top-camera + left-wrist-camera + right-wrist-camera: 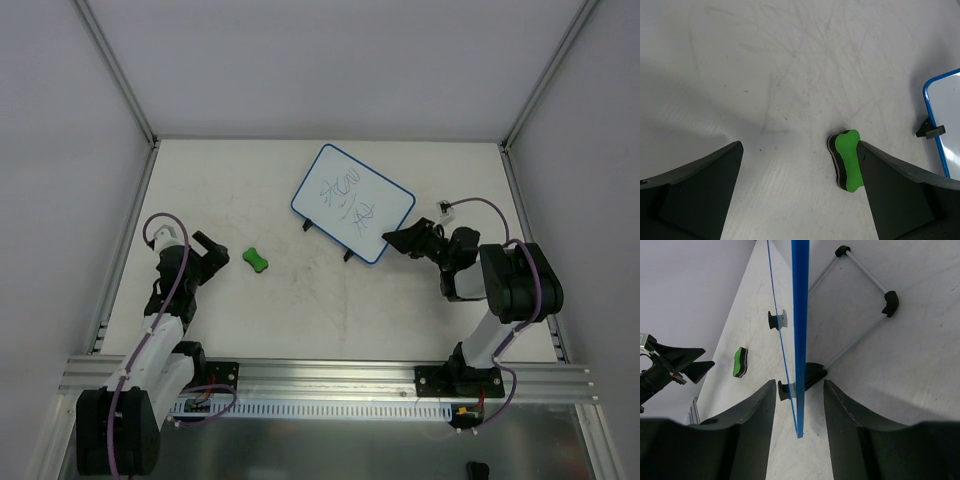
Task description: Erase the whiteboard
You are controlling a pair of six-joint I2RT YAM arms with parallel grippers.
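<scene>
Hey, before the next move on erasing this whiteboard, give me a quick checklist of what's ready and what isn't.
1. Left gripper open: ok.
2. Eraser gripped: not ok, it lies on the table beside one left finger.
3. Right gripper straddling the whiteboard edge: ok, fingers not closed on it.
4. Whiteboard standing on its feet: ok.
5. Writing wiped: not ok.
</scene>
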